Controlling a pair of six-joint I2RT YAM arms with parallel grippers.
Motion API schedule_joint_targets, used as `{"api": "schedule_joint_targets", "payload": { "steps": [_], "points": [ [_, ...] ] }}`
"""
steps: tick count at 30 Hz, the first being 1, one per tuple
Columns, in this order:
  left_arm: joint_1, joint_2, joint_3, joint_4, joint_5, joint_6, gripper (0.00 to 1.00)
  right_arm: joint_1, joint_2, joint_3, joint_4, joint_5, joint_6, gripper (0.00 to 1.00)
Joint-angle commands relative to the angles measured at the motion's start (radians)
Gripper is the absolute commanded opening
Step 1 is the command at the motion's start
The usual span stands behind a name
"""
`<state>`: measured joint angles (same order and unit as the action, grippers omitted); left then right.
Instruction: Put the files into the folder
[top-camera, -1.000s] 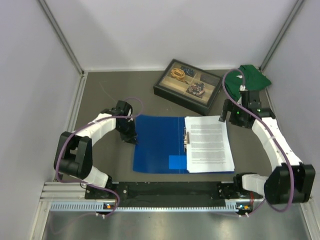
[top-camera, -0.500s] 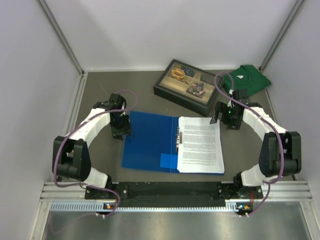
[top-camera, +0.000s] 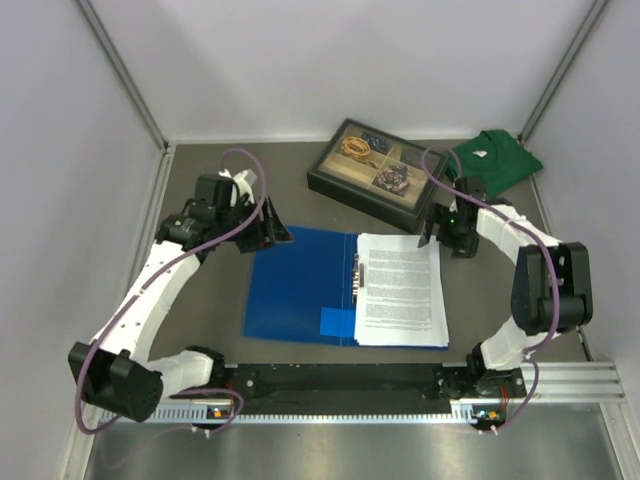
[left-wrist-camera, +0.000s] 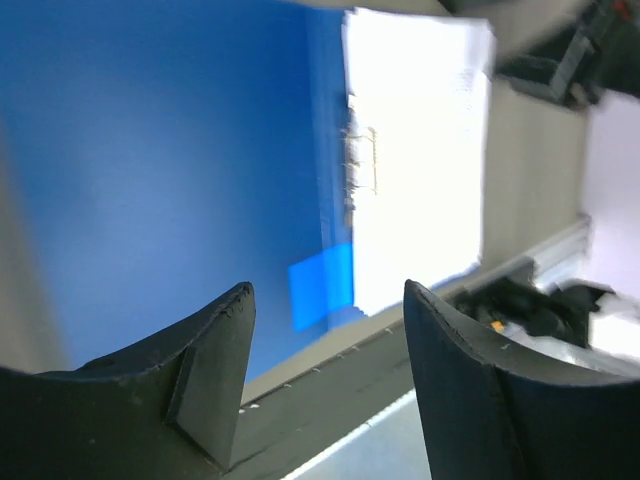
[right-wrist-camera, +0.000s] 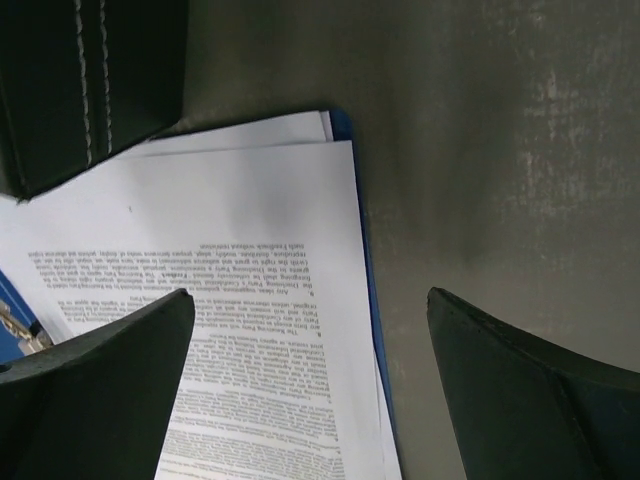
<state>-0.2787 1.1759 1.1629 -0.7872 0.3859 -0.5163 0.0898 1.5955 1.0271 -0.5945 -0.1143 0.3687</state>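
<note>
Top view: the large flat bright-blue plastic folder (top-camera: 295, 290) lies open at the middle of the grey tabletop (top-camera: 200, 200). The files (top-camera: 400, 290), thin white printed paper sheets in a loose stack, rest on its 3 o'clock half. The left pincer (top-camera: 275, 235) hangs at the folder's 11 o'clock corner. The right pincer (top-camera: 432, 228) is at the stack's 1 o'clock corner.

Left wrist view: the left pincer (left-wrist-camera: 328, 290) has its fingers apart with nothing between them, and the folder (left-wrist-camera: 170, 160) and files (left-wrist-camera: 415, 150) lie beyond.

Right wrist view: the right pincer (right-wrist-camera: 310, 300) is spread wide and empty above the corner of the files (right-wrist-camera: 230, 220).

The sheets look placed, so closing the cover seems to be the step in hand. That calls for the left pincer to catch the bare cover's 9 o'clock edge and swing it toward 3 o'clock without dragging the sheets.
</note>
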Motion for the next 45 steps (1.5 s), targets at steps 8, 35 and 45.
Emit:
{"api": "schedule_joint_targets", "payload": {
  "steps": [8, 35, 45],
  "points": [
    [-0.276, 0.083, -0.224, 0.435, 0.114, -0.241, 0.68, 0.066, -0.231, -0.194, -0.079, 0.073, 0.223, 0.99],
    [-0.421, 0.171, -0.249, 0.562, 0.088, -0.298, 0.67, 0.401, -0.463, -0.450, -0.188, 0.169, 0.575, 0.99],
    [-0.421, 0.180, -0.256, 0.546, 0.065, -0.291, 0.67, 0.424, -0.470, -0.345, -0.318, 0.392, 0.517, 0.99]
  ]
}}
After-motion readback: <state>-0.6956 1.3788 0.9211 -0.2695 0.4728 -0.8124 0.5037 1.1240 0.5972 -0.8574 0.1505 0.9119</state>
